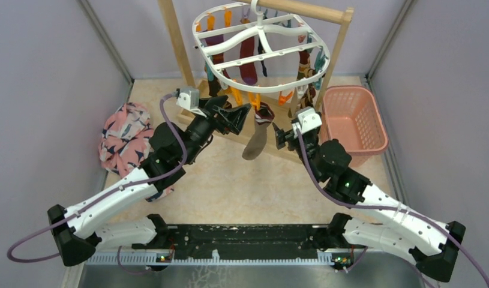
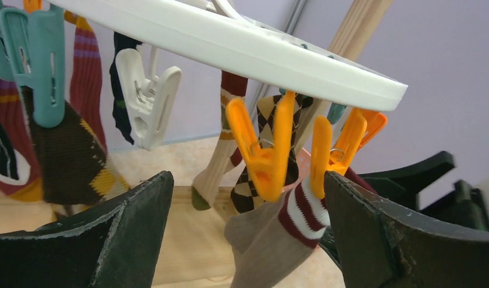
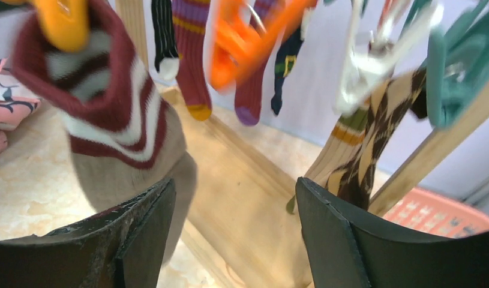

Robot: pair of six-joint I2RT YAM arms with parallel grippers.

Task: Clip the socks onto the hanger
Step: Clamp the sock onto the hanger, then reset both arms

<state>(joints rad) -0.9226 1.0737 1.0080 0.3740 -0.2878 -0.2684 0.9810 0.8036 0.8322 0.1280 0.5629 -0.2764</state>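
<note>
The socks (image 1: 249, 60) are found hanging from the clips of the white hanger (image 2: 230, 42), which is hooked over the top bar of the wooden rack (image 1: 176, 42) at the far side of the table (image 1: 230, 186). Striped, dark and argyle pairs are seen under the frame.

At far left, a pink bird-print cloth (image 1: 125, 141) is bundled on the table, well apart from the hanger.

The left gripper (image 2: 248, 177) is raised just below the near rim of the hanger. Its jaws are spread wide and nothing is held. In its wrist view, two orange clips (image 2: 266, 162) are framed between the fingers (image 2: 128, 222).

Between the two grippers, a grey-brown sock (image 1: 255, 141) with a maroon-and-white striped cuff is hung from the near rim. The cuff is pinched by an orange clip and the toe hangs free above the table.

The right gripper (image 3: 234, 181) is positioned just right of that sock, at cuff height. Its jaws are likewise fully parted and empty. The sock lies just beside its left finger; contact cannot be confirmed. An argyle sock (image 3: 356, 162) is seen beyond its right finger.

At far right, a pink lattice basket (image 1: 353, 123) is placed beside the rack's foot.
</note>
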